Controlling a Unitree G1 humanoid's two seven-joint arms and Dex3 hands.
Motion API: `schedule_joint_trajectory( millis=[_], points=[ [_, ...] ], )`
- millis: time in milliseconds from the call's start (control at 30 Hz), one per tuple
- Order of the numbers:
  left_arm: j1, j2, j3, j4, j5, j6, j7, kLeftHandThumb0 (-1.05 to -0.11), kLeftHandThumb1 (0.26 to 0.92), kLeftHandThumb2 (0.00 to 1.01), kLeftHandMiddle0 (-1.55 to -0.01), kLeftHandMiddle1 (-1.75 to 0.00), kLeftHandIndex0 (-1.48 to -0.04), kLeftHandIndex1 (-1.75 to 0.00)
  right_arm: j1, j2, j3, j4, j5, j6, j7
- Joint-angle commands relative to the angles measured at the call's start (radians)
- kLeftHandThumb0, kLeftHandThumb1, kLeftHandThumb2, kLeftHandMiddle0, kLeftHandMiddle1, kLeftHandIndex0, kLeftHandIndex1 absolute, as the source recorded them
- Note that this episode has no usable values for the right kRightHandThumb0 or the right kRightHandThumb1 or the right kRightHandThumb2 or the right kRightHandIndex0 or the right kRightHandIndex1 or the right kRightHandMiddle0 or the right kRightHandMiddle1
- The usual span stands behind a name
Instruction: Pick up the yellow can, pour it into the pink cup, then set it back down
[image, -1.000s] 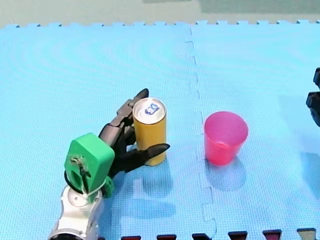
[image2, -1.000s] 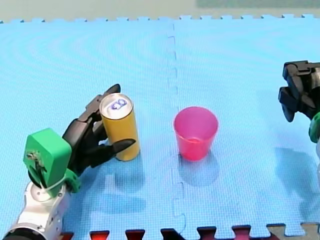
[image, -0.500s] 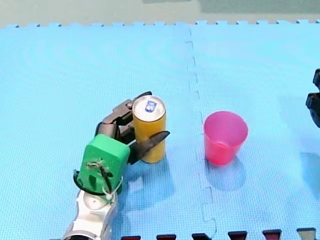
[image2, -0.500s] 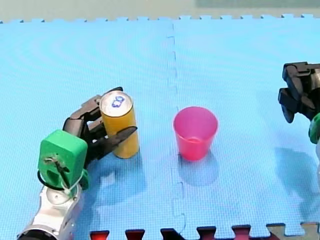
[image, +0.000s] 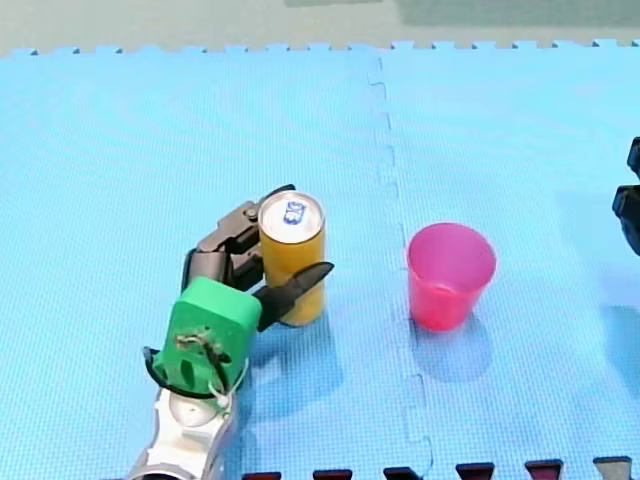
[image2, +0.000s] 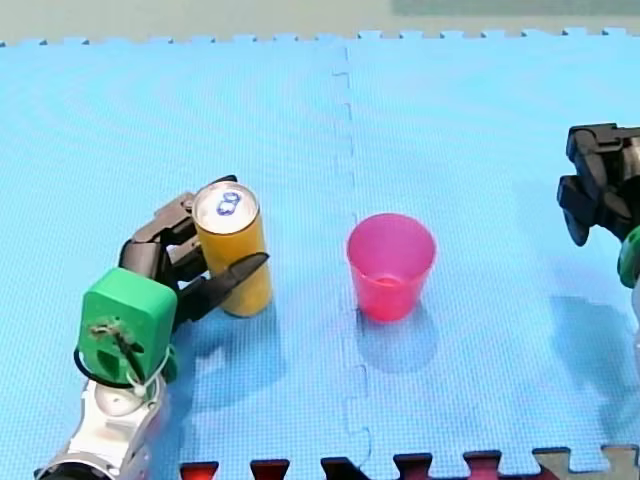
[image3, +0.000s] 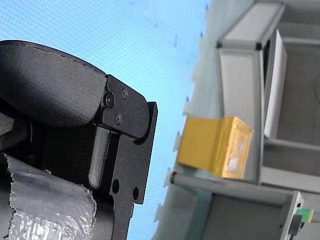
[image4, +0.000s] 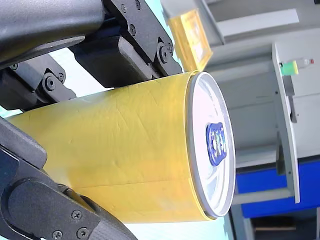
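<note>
Your left hand (image: 238, 268) is closed on the yellow can (image: 293, 262). 2 fingers (image: 232, 238) wrap its left and far side, and the thumb (image: 298, 285) crosses its near side about halfway down. The second wrist view shows the black links pressed flat against the yellow wall, so the grip looks seated.

The can is upright on the blue mat (image: 500, 130), left of the pink cup (image: 450, 275), with bare mat and 1 seam between them. You cannot tell whether its base has left the mat.

Your right hand (image2: 598, 190) sits at the far right edge, well apart from the cup. How far open it is cannot be told.

- **Lift:** Raise the can straight up before you travel right, high enough for its base to pass above the cup's rim.
- **Pour:** Stop with the can's top just left of the cup's mouth, then roll the wrist so the opening tips rightward over the middle of the cup.
- **Risks:** The cup looks light and stands free, so a brush would likely shove or topple it. The can wall is probably thin, so squeeze firmly but no harder.
</note>
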Motion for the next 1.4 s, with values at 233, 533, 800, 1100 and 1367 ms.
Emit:
schedule_joint_trajectory(
  millis=[233,533,800,1100,1367],
  points=[
    [-0.042,-0.002,0.023,-0.101,-0.058,0.017,-0.069,-0.332,0.822,0.00,-1.34,-0.05,-1.19,-0.01,-0.008,0.008,0.003,-0.001,-0.001,-0.004,-0.009],
    [-0.098,-0.025,0.020,-0.151,-0.057,0.050,-0.072,-0.332,0.813,0.00,-1.37,-0.04,-1.20,-0.01,-0.015,0.016,0.006,0.011,-0.005,-0.004,-0.015],
    [-0.123,-0.024,-0.006,-0.174,-0.015,0.068,-0.049,-0.332,0.806,0.00,-1.39,-0.03,-1.22,-0.01,-0.017,0.020,0.007,0.015,-0.010,-0.009,-0.018],
    [-0.147,-0.024,-0.065,-0.182,0.100,0.063,0.064,-0.341,0.802,0.00,-1.39,-0.02,-1.21,0.00,-0.012,0.025,0.008,0.017,-0.014,-0.018,-0.020],
    [-0.206,0.004,-0.153,-0.174,0.286,0.158,0.248,-0.357,0.800,0.00,-1.38,0.00,-1.21,0.00,-0.010,0.030,0.008,0.024,-0.016,-0.021,-0.023]
  ],
)
